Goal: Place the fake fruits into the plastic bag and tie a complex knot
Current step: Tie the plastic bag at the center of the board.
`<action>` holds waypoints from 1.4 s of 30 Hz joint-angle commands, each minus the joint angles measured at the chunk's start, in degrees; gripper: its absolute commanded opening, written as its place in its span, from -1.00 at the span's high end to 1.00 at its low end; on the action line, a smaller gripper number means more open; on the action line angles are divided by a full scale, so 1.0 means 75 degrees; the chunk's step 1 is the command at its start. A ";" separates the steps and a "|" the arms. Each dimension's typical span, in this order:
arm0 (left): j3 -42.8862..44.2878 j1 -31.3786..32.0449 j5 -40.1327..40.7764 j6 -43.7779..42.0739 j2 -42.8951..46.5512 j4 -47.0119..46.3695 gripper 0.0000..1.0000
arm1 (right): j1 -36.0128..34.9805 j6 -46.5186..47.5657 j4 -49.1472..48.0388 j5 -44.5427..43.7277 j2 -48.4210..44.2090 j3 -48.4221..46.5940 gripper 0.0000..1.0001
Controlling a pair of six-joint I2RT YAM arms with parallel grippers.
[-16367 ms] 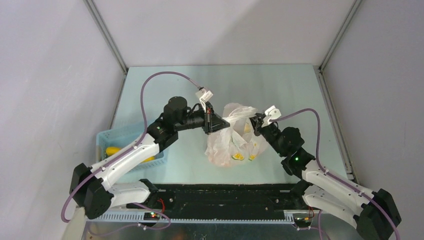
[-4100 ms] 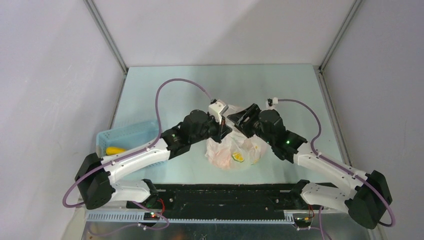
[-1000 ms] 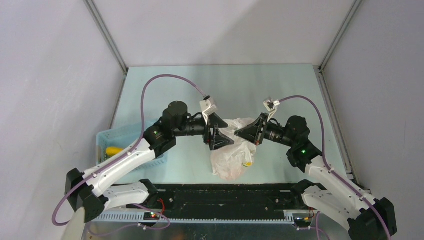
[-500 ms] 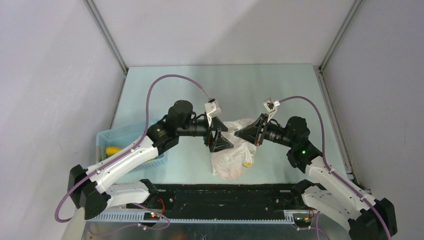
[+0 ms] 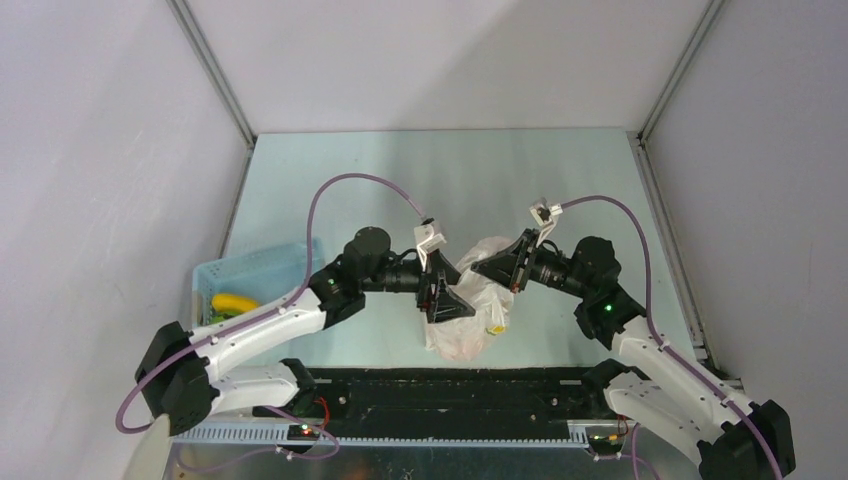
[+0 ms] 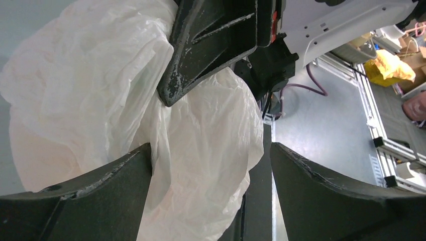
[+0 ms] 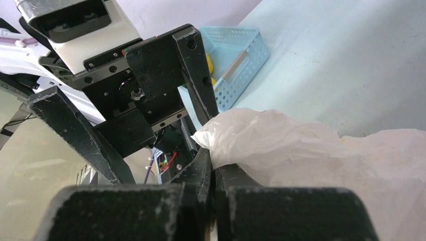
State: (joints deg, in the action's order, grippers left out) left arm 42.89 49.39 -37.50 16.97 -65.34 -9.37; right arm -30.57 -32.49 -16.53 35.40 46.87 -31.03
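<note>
Right gripper (image 7: pixel 213 168) pinches a fold of the plastic bag (image 5: pixel 460 338). Left gripper (image 6: pixel 210 150) gapes wide astride it, empty. Yellow print (image 5: pixel 494 327): perhaps a fruit slice.

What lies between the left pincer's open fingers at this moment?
In the left wrist view, a fold of the plastic bag lies between the fingers of the left pincer; the shut right pincer pinches the bag just beyond them.

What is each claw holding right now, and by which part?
The right claw is shut on the bag, pinching a bunched fold of plastic near its top. The left claw is open astride the bag and holds nothing.
</note>
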 commanded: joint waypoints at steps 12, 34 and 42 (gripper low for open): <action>-0.0281 -0.0363 0.0734 0.3065 -0.0348 -0.3294 -0.99 | 0.0016 -0.0209 -0.2322 0.1582 -0.0541 0.0723 1.00; 0.0051 -0.0515 -0.1508 0.5067 -0.0645 -0.4239 -0.74 | 0.0083 0.0189 -0.1940 0.2027 -0.0283 0.0754 1.00; 0.0392 -0.0694 -0.1385 0.3938 0.0184 -0.1767 -0.45 | 0.0390 0.0341 -0.1623 0.1855 -0.0405 0.1041 1.00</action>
State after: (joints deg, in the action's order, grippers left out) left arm 42.76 44.91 -45.74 50.65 -67.85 -30.41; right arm -29.06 -31.53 -29.45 50.85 44.47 -24.32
